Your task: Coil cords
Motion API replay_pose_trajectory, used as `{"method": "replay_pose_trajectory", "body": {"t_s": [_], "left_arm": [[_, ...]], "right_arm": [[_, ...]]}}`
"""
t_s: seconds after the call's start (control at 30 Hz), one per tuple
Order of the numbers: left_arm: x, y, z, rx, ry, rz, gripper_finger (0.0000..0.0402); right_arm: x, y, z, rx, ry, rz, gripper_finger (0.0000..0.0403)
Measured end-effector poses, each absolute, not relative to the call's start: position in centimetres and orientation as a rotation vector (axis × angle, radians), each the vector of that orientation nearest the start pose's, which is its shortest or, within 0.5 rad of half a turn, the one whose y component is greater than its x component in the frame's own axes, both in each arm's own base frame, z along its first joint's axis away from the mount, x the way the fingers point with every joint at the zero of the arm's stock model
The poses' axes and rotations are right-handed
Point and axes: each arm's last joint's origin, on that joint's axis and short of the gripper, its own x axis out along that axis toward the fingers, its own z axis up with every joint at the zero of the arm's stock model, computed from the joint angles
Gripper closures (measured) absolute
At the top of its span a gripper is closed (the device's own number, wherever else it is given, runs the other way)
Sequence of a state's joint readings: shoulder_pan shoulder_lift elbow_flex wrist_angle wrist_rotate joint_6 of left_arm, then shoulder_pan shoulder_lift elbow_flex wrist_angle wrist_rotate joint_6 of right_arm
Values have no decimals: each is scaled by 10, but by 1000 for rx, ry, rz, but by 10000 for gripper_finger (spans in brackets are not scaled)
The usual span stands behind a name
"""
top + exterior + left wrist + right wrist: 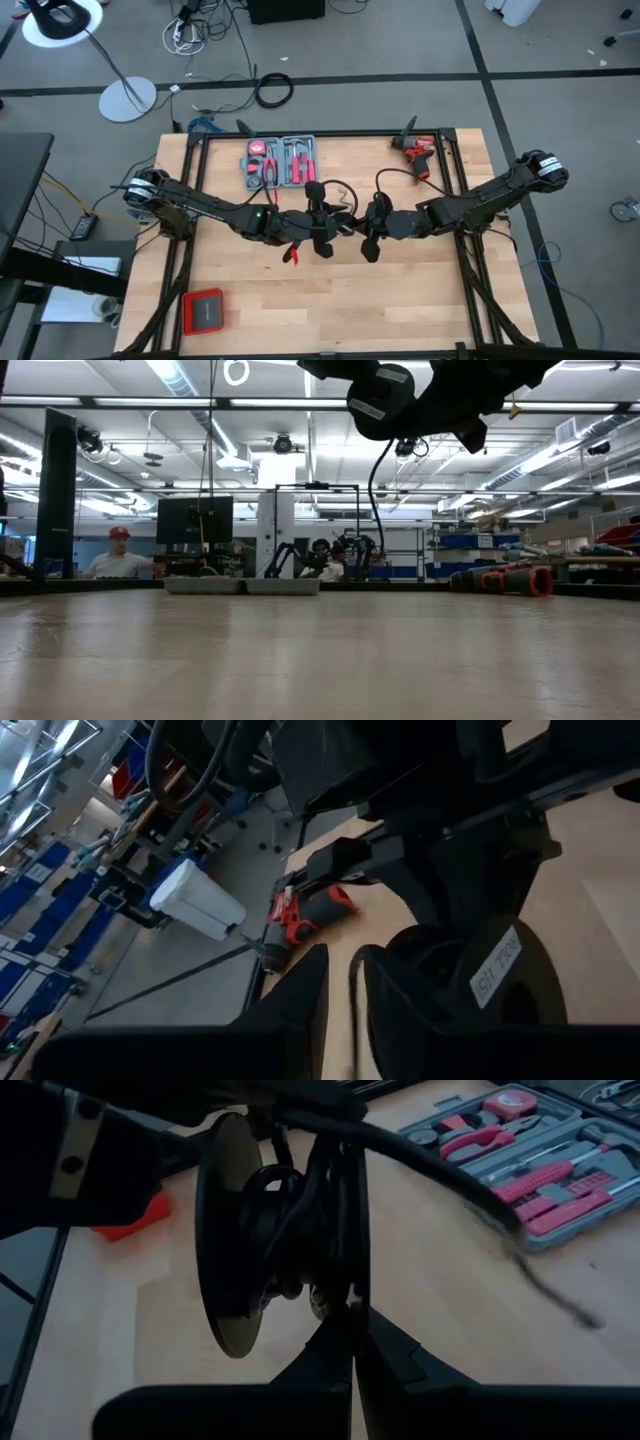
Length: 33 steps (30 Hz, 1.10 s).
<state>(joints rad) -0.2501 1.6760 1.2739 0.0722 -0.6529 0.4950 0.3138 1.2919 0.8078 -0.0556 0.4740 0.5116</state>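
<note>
Cable point(345, 200) — thin, black — hangs in loops above mid-table between the two grippers, running roughly from one arm to the other. The left gripper point(322, 222) shows a narrow gap with cable in it; the right gripper point(372, 228) is pinched on the cable, judging by its wrist view. Neither arm is clearly nearer.

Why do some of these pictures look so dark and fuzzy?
Right wrist view: the cable sweeps close to the lens, so it smears, while the tool case behind stays clearer. Left wrist view: dark arm parts fill part of the frame. Low view: bright ceiling lights turn the arms into black shapes.
</note>
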Motion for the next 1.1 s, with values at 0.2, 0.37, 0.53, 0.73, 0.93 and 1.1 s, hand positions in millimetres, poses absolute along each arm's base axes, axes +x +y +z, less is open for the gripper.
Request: {"method": "replay_pose_trajectory", "body": {"t_s": [0.2,0.37,0.53,0.73,0.93,1.1], "left_arm": [[377,-80,299,609,342,239,329],[378,-78,301,631,328,235,329],[377,-79,303,653,320,249,329],[373,-90,305,699,327,310,329],[365,-115,302,628,324,266,329],[355,-132,292,481,381,206,329]], "right_arm": [[264,68,248,271,447,-278,403],[266,68,251,244,418,-268,403],[267,65,251,233,415,-281,403],[265,64,250,245,434,-296,403],[263,63,245,246,476,-329,403],[262,63,245,250,476,-342,403]]}}
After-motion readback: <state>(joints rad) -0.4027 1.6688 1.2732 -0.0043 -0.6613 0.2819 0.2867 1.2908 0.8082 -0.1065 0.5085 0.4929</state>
